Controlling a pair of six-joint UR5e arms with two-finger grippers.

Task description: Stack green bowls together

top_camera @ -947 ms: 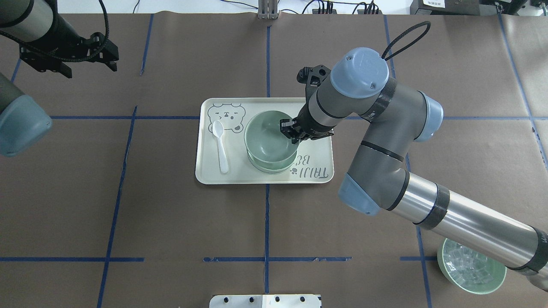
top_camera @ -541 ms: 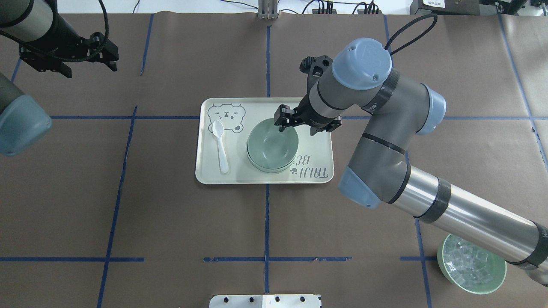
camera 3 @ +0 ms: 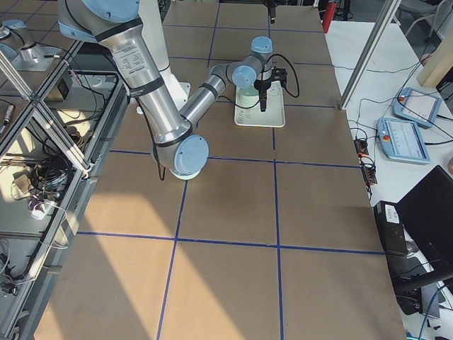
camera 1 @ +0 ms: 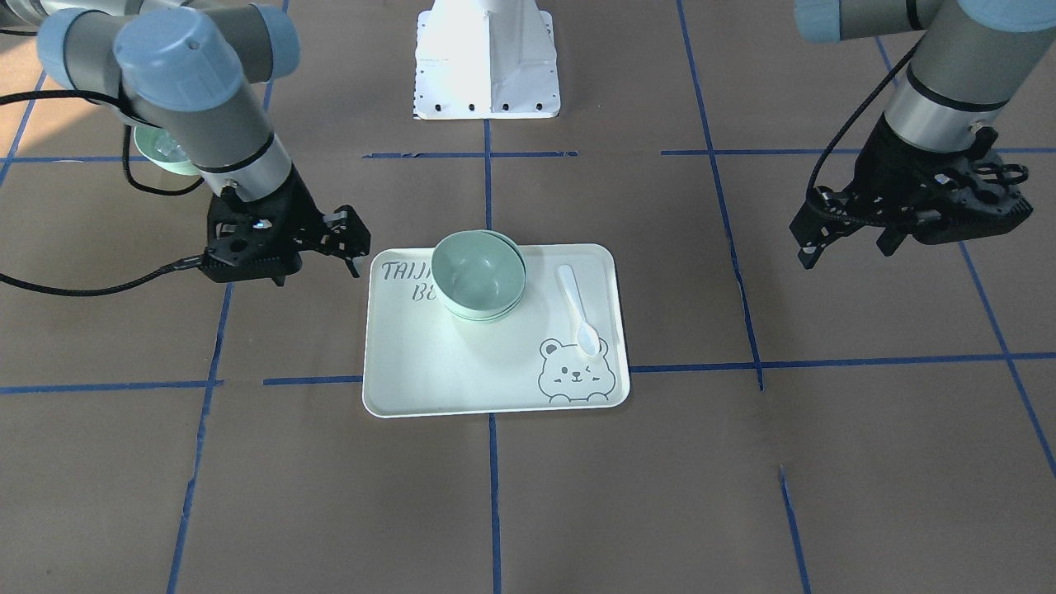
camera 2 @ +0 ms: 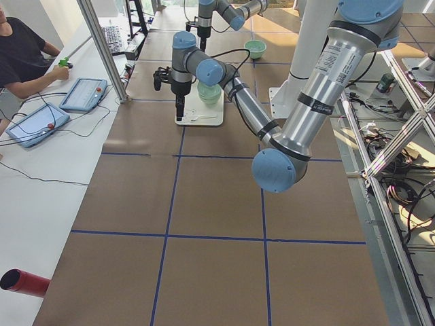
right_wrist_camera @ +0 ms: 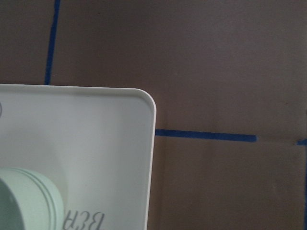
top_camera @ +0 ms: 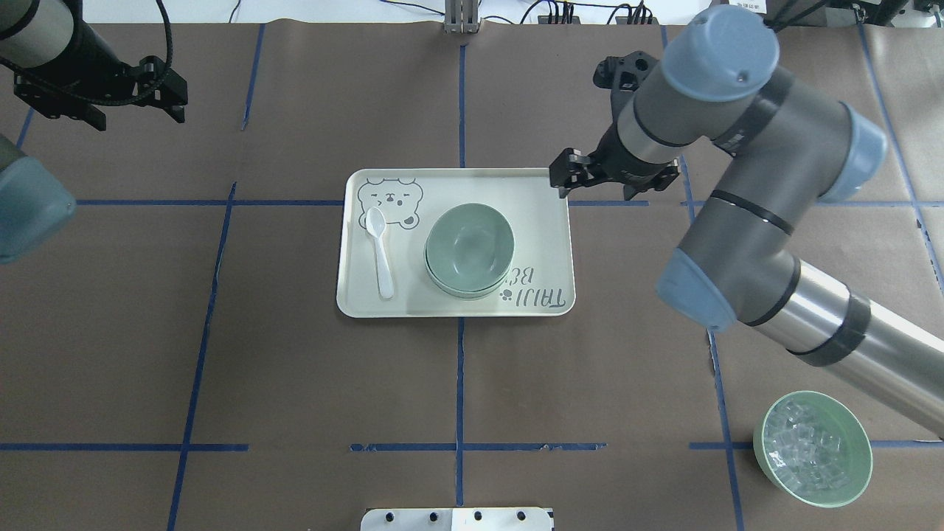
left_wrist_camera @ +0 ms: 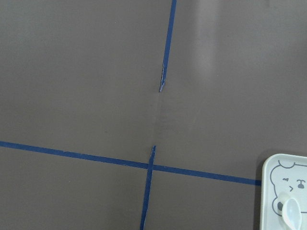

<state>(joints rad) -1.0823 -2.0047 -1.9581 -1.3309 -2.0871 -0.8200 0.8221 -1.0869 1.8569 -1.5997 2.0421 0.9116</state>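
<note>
The green bowls (top_camera: 470, 251) sit nested in one stack on the pale bear tray (top_camera: 531, 221), right of its middle. The stack also shows in the front view (camera 1: 478, 275) and at the lower left of the right wrist view (right_wrist_camera: 24, 201). My right gripper (top_camera: 597, 188) is open and empty, raised beside the tray's far right corner, clear of the bowls; it also shows in the front view (camera 1: 318, 264). My left gripper (top_camera: 136, 118) is open and empty, hanging over the far left of the table, well away from the tray; it also shows in the front view (camera 1: 846, 252).
A white spoon (top_camera: 380, 251) lies on the tray's left part beside the bear drawing (top_camera: 389, 203). A green bowl of clear cubes (top_camera: 813, 448) stands at the near right of the table, by my right arm. Blue tape lines cross the brown table cover.
My right gripper let go of the top bowl, which now rests lower in the stack. It then rose and drew back to the right, off the tray. The left gripper shifted slightly left.
</note>
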